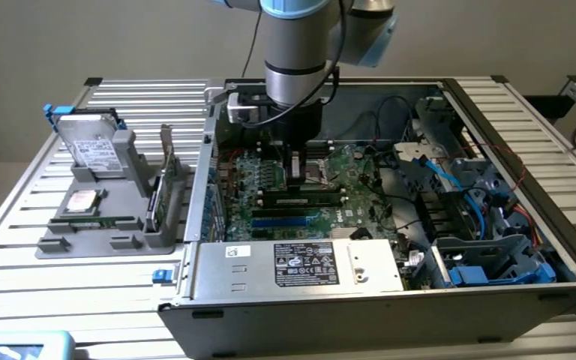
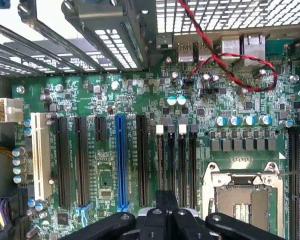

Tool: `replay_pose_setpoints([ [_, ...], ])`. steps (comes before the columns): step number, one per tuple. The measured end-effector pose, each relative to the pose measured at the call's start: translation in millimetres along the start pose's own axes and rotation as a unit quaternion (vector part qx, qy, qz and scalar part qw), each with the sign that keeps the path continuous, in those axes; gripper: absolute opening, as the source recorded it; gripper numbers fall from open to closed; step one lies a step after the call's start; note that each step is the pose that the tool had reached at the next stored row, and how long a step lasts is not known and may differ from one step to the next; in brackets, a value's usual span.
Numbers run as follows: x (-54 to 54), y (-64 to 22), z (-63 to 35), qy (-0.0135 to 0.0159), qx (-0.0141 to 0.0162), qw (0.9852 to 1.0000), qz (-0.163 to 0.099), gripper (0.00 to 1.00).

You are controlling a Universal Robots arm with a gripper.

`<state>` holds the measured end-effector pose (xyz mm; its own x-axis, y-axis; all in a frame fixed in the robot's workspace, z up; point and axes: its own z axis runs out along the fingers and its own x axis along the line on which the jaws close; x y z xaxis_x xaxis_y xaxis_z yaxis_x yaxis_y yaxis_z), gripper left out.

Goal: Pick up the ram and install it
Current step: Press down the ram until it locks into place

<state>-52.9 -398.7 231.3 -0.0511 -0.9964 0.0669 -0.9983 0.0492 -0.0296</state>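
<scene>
So the ram [image 1: 303,200], as far as we can make out, is the long thin stick with dark chips sitting in a black slot on the motherboard [image 1: 353,187], just behind a single blue slot [image 1: 288,220]. The gripper [image 1: 296,166] hangs inside the open case right behind it, over the middle of the board. In the wrist view the gripper [image 2: 165,216] is matte black plastic with round screw bosses, and it's closed and hasn't got anything. Past it we see glossy green PCB, long black card slots, one bright blue slot [image 2: 121,162], a cream-white one [image 2: 41,155], the bare metal CPU socket frame [image 2: 245,187], and a twisted red wire [image 2: 225,57] looping near the rear ports. The power supply [image 1: 298,266] is a grey sheet-metal box with a black-and-white label, text too small to read. Outside the case, on the exterior view's left, a grey plastic holder [image 1: 98,241] on the ribbed aluminium table [image 1: 28,285] props up a silver hard drive [image 1: 93,142] with a white sticker and a green expansion card [image 1: 168,169].
</scene>
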Motion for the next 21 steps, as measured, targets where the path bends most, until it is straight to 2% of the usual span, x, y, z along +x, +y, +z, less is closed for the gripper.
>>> replay_pose_setpoints([
  [3, 0.4, 0.1, 0.8, 0.0, 0.0019, 1.0, 0.0, 0.11],
  [6, 0.3, 0.1, 2.2, -0.0001, 0.006, 1.0, 0.0, 0.11],
  [21, 0.0, 0.4, 6.6, 0.0006, 0.0062, 1.0, 0.0, 0.11],
])
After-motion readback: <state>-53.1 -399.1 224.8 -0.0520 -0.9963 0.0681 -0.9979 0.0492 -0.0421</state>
